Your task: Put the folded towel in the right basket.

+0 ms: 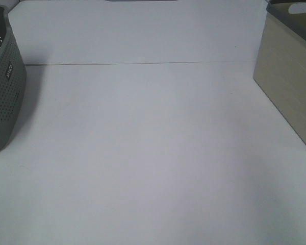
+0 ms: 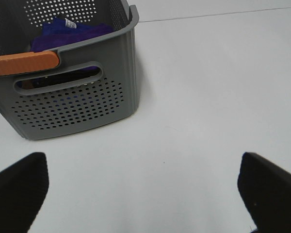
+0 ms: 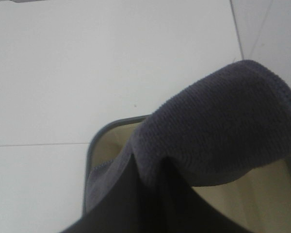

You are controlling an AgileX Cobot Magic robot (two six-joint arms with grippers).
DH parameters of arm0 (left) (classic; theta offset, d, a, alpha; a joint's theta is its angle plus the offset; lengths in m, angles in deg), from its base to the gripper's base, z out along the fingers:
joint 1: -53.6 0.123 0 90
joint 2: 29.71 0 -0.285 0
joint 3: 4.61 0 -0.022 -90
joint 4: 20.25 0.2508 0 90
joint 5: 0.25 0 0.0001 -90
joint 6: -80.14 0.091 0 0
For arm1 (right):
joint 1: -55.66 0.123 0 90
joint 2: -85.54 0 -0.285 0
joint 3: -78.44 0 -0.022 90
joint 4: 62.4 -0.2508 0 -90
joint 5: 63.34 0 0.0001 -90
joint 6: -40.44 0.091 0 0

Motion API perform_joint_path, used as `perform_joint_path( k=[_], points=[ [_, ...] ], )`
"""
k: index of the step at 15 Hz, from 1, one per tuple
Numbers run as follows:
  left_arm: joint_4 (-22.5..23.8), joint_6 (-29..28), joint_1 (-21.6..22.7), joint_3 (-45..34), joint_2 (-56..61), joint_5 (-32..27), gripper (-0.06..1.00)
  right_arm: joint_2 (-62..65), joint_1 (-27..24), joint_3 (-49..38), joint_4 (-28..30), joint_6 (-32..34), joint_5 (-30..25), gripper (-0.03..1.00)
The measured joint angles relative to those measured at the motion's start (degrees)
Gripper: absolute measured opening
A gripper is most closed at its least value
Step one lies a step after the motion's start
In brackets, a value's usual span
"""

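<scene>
White desk (image 1: 143, 153) is flanked by a grey basket (image 1: 5, 87) on the left and the beige right basket (image 1: 290, 87). The folded towel (image 3: 223, 131) is clamped in the right pincer (image 3: 157, 191) above the right basket's opening. The left pincer (image 2: 145, 194) is held wide apart near the grey basket, where purple cloth (image 2: 68, 31) is seen.

Nubby cloth towel (image 3: 223, 126), matt plastic basket (image 2: 77, 104) (perforated walls), smooth table (image 1: 153, 163)
</scene>
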Motion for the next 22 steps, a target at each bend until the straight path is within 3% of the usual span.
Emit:
perform_joint_path(
  k=[3, 4, 7, 8, 12, 15, 16, 18, 22],
  points=[
    [0.0, 0.0, 0.0, 0.0, 0.0, 0.0, 0.99, -1.1, 0.0, 0.0, 2.4, 1.7, -0.3, 0.10],
    [0.0, 0.0, 0.0, 0.0, 0.0, 0.0, 0.99, -1.4, 0.0, 0.0, 2.4, 2.6, -0.4, 0.21],
    [0.0, 0.0, 0.0, 0.0, 0.0, 0.0, 0.99, -1.5, 0.0, 0.0, 2.4, 3.1, -0.4, 0.83],
    [0.0, 0.0, 0.0, 0.0, 0.0, 0.0, 0.99, -1.5, 0.0, 0.0, 2.4, 3.1, -0.4, 0.92],
    [0.0, 0.0, 0.0, 0.0, 0.0, 0.0, 0.99, -1.5, 0.0, 0.0, 1.7, 4.1, -0.4, 0.98],
    [0.0, 0.0, 0.0, 0.0, 0.0, 0.0, 0.99, -1.5, 2.3, 0.0, -5.5, 4.0, -0.3, 0.98],
    [0.0, 0.0, 0.0, 0.0, 0.0, 0.0, 0.99, -1.5, 8.3, 0.0, -2.9, 4.5, -0.3, 0.98],
    [0.0, 0.0, 0.0, 0.0, 0.0, 0.0, 0.99, -1.5, 14.2, -0.1, 4.3, 7.3, -0.3, 0.98],
    [0.0, 0.0, 0.0, 0.0, 0.0, 0.0, 0.99, 1.9, 21.5, -7.5, 10.8, 9.1, -0.3, 0.98]
  ],
)
